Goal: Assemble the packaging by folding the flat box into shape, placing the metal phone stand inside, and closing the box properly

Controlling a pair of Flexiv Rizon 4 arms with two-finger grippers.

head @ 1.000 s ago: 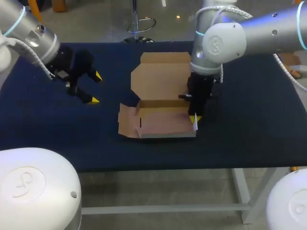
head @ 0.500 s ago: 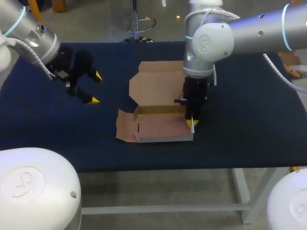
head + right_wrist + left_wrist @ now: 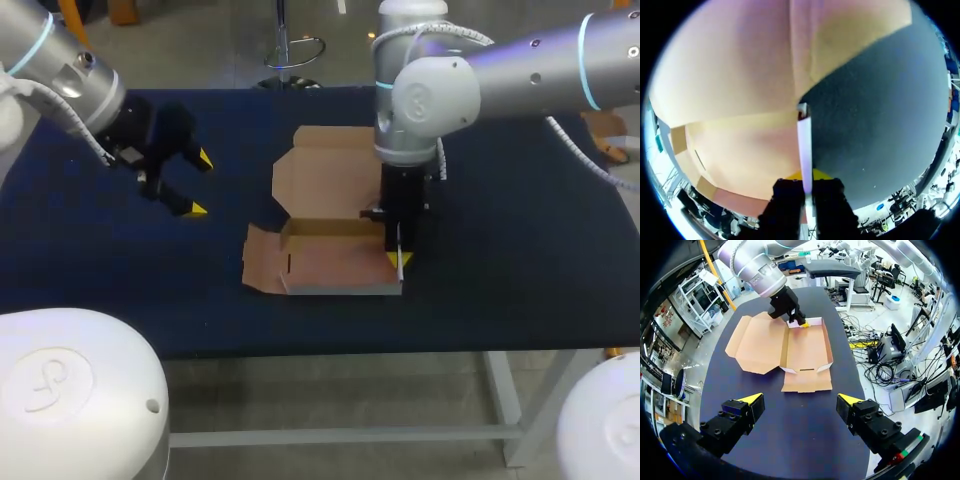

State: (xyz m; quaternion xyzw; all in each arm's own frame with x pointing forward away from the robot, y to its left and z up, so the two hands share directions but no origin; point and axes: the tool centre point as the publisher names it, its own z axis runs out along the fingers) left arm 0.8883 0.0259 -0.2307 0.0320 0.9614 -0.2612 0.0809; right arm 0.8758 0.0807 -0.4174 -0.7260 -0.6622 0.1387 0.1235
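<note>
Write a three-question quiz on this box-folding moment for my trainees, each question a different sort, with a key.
1. True or false: the left tool holds a flap of the cardboard box.
2. Which part of the box does the right tool pinch? A) the lid B) the right side wall C) the left flap
3. Short answer: is anything lying inside the box?
Key: 1 false, it is open, apart from the box. 2 B. 3 no.

Cardboard box [image 3: 325, 180] on blue table [image 3: 520, 270]
</note>
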